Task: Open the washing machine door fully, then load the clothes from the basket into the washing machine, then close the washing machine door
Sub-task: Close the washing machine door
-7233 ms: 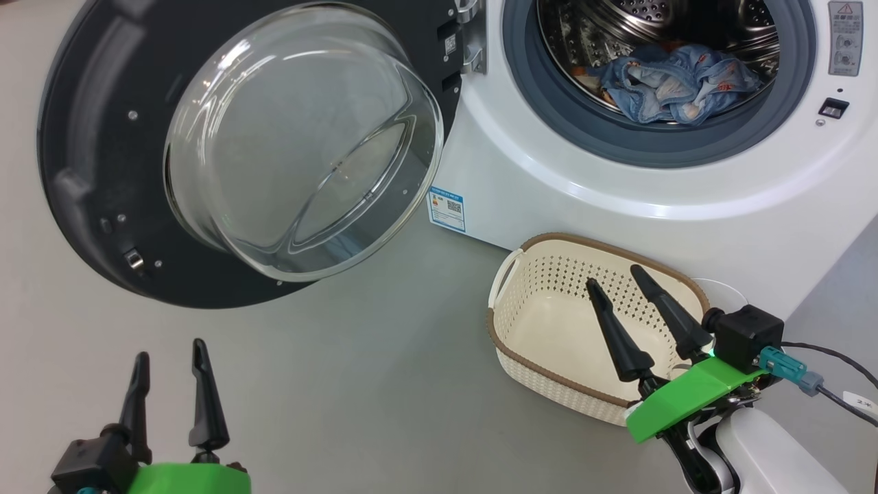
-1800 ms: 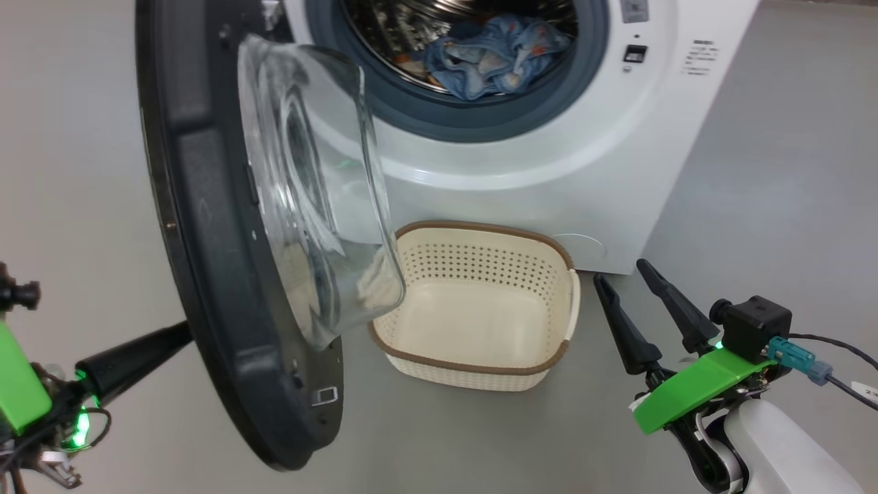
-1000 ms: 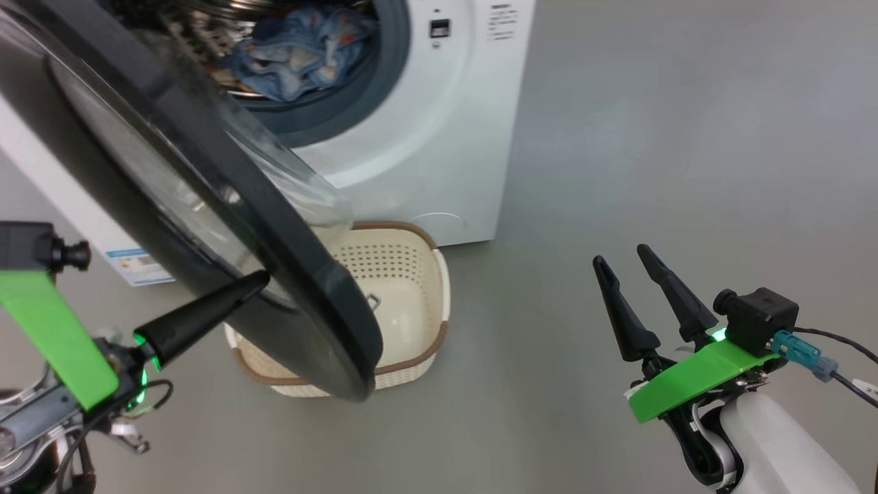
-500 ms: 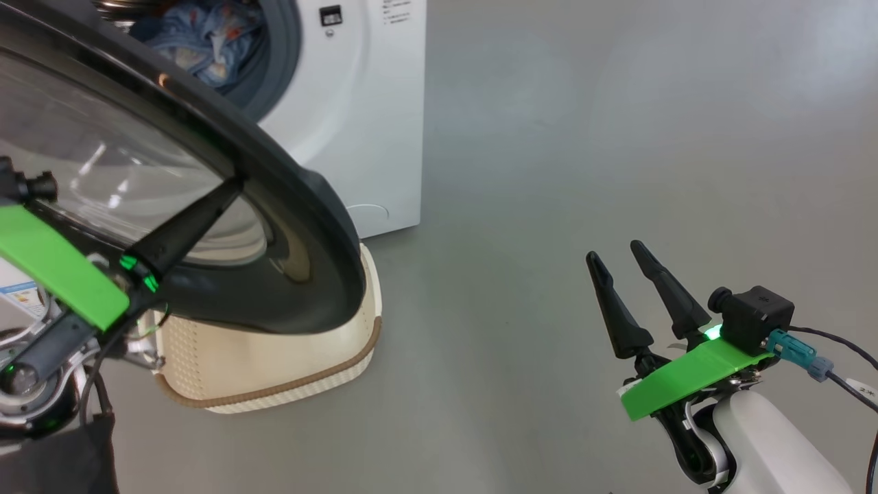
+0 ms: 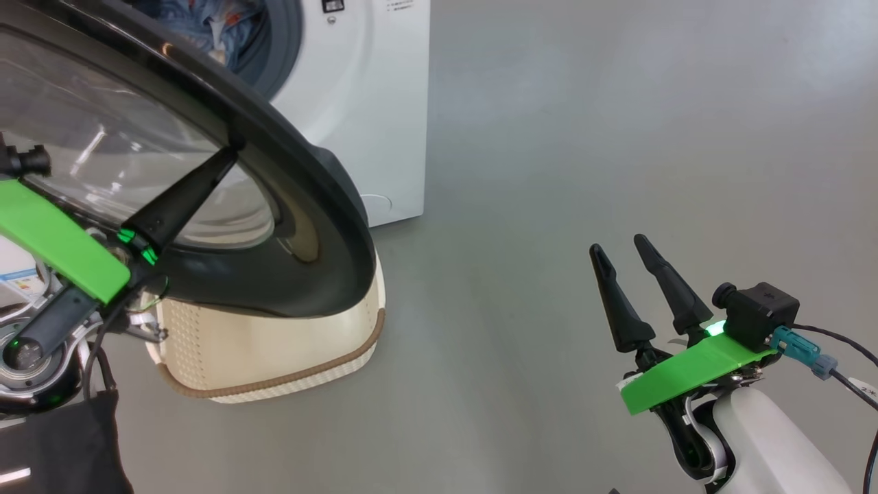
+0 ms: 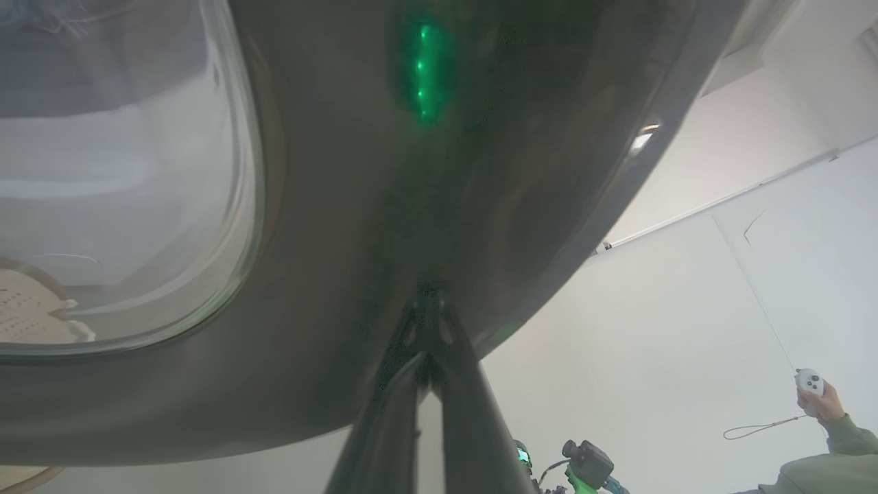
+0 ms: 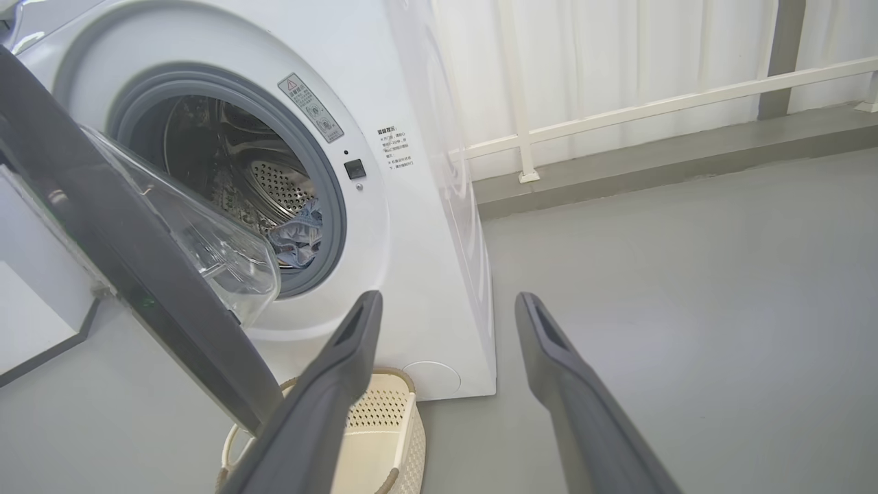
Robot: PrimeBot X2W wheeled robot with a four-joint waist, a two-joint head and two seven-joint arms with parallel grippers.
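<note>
- Pressed together, the jaws of the left gripper [image 5: 230, 156] form one blunt point. Its tip rests on the glossy black ring of the door [image 5: 302, 226], between the window [image 5: 103, 158] and the outer rim.
- Spread wide and holding nothing, the right gripper [image 5: 619, 245] hangs over the floor [image 5: 549, 171], well apart from everything.
- Under the half-swung door sits the basket [image 5: 274, 357], just in front of the washing machine [image 5: 370, 103]. What shows of its inside looks empty.
- Farther in, the clothes [image 7: 298, 237] lie in the drum [image 7: 274, 182], inside the grey ring [image 7: 336, 206], so closing appears to be the step in hand.
- Done well, the push stays square to the panel so the tip does not skid on the gloss. It should follow the door's arc and end in a firm press until the latch [image 7: 354, 169] catches.
- The door's lower edge passes close above the basket; whether they touch cannot be told.
</note>
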